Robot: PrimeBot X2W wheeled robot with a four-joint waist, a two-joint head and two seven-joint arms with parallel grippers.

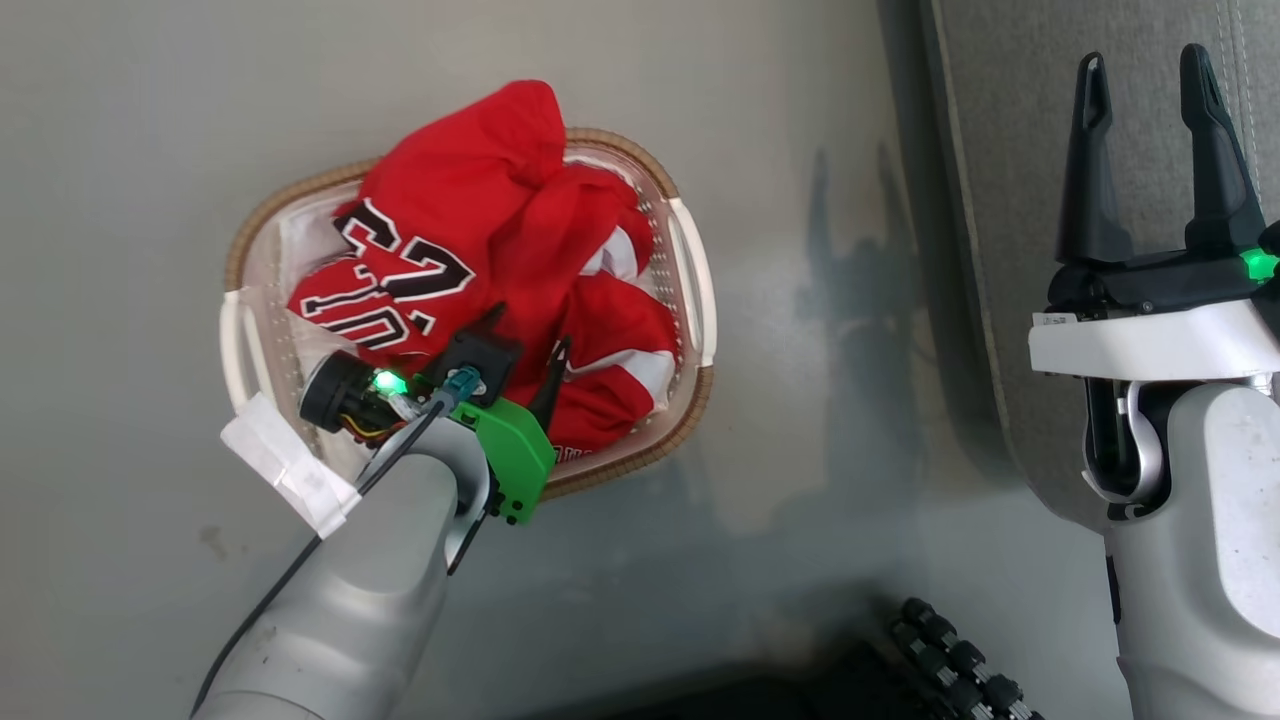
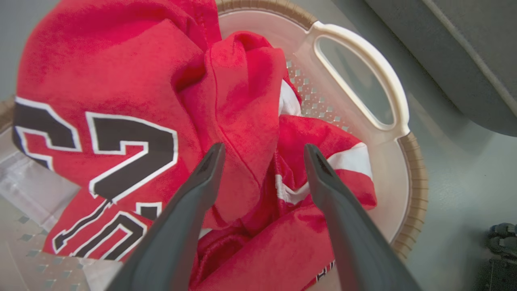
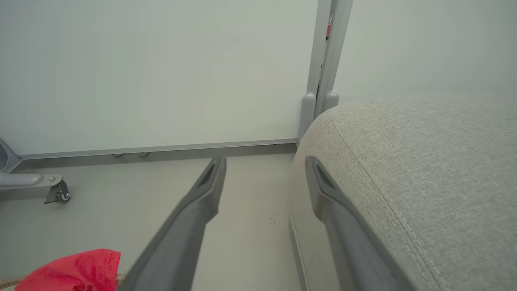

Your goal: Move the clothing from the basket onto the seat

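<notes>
The clothing (image 1: 480, 250), bright red with white panels and black-and-white numerals, lies heaped in the basket (image 1: 695, 290) on the floor. My left gripper (image 1: 530, 345) hangs open just above the heap near the basket's front; in the left wrist view its two fingers straddle a red fold of the clothing (image 2: 242, 101) without closing on it, with the basket's white handle (image 2: 363, 52) beyond. The grey seat (image 1: 1010, 150) stands at the right. My right gripper (image 1: 1150, 70) is open and empty over the seat's edge (image 3: 424, 169).
A grey floor (image 1: 820, 450) separates basket and seat. A white wall with a grey post (image 3: 323, 72) rises behind the seat. A castor foot (image 3: 56, 194) stands at the far left. A dark ridged part (image 1: 960, 660) lies at the bottom.
</notes>
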